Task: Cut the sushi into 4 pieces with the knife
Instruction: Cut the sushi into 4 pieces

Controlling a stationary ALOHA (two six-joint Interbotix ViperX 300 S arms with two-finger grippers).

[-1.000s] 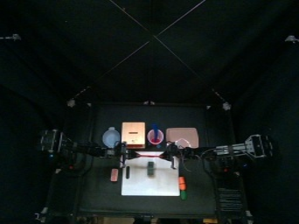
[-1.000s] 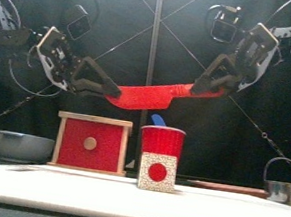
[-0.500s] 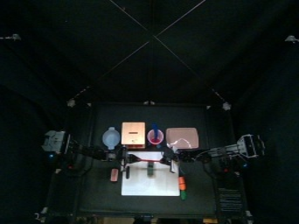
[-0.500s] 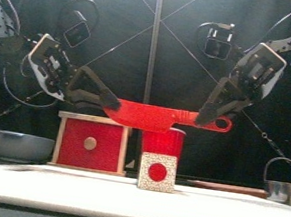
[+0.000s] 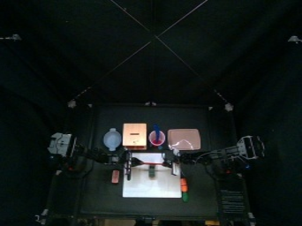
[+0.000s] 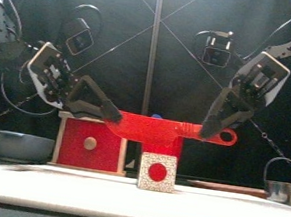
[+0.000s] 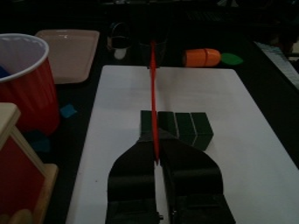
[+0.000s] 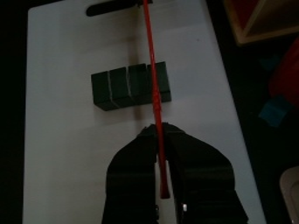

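Directly above the sushi roll on the white cutting board, left gripper and right gripper are each pinching one end of the red knife; blade is crossing the roll's long axis squarely.

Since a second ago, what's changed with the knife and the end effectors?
The left end effector and the right end effector have lowered the red knife, and it has gone from slanted to level. It now hangs over the sushi roll on the white board. Both stay shut on it. The red cup and wooden box have not moved.
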